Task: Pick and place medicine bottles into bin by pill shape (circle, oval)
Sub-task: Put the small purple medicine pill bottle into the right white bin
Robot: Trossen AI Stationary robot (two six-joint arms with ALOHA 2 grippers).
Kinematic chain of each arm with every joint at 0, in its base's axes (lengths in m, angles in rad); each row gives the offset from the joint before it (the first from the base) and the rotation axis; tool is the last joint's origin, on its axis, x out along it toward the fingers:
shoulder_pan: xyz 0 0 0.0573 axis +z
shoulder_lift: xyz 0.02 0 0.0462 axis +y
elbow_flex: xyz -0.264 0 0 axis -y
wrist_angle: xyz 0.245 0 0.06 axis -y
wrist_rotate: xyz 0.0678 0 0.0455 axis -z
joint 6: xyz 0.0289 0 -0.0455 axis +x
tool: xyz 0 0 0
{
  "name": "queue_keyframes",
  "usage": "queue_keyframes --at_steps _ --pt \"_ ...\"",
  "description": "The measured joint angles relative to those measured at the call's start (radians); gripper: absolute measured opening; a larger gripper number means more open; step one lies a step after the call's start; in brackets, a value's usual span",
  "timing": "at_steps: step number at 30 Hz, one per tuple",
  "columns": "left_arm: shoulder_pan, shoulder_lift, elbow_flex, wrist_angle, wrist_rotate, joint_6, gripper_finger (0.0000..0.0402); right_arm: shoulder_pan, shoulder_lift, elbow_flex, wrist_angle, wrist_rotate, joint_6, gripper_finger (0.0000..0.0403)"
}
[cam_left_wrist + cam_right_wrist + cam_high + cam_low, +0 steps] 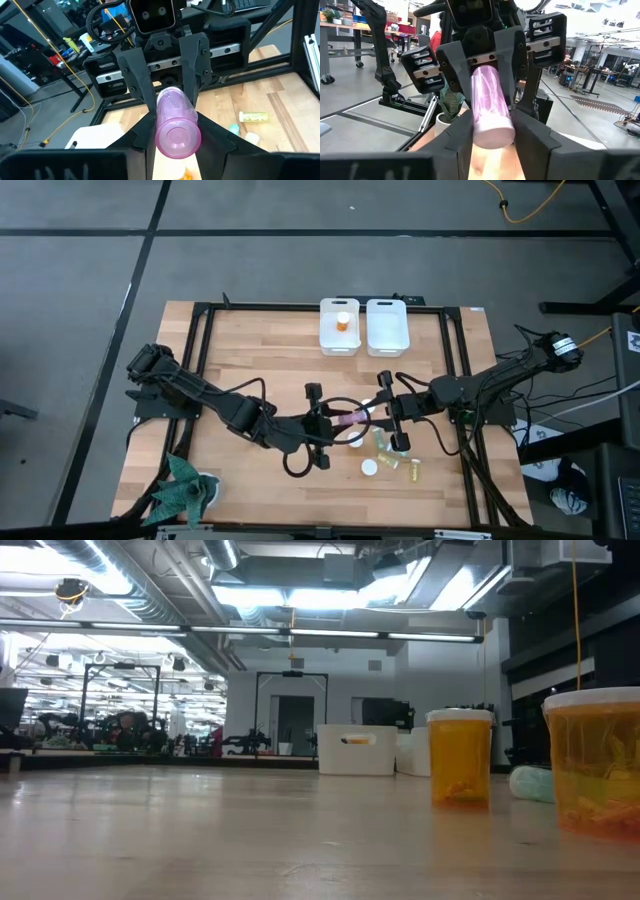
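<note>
Where the two arms meet over the middle of the wooden surface (250,370), a pink bottle (349,418) hangs lying flat between them, clear of the wood. The left gripper (322,424) has its jaws pinched on one end, and the right gripper (385,412) has its jaws pinched on the other, so both hold it at once. Just beside them on the surface sit a green bottle (385,445), a small yellow bottle (411,471) and an orange bottle with a white cap (369,468). At the far edge stand two white bins side by side; the left bin (339,327) holds one orange bottle (343,321), next to the right bin (388,326).
</note>
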Motion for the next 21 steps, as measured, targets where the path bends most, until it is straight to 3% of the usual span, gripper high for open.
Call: queue_keyframes --at_steps 4,10,14,21 --pt "0.001 0.000 0.000 -0.003 -0.010 0.005 0.0118 0.000 0.000 0.000 -0.010 0.010 0.001 0.0134" --pt "-0.010 -0.001 0.000 -0.006 -0.148 0.007 0.0163 0.000 -0.001 0.001 -0.082 0.129 -0.005 0.0114" --pt "-0.027 -0.002 0.000 -0.006 -0.239 0.006 0.0179 -0.005 -0.001 0.001 -0.157 0.293 -0.027 0.0121" --pt "-0.057 -0.002 0.001 -0.025 -0.428 0.006 0.0177 -0.079 -0.001 0.012 -0.331 0.702 -0.007 0.0122"
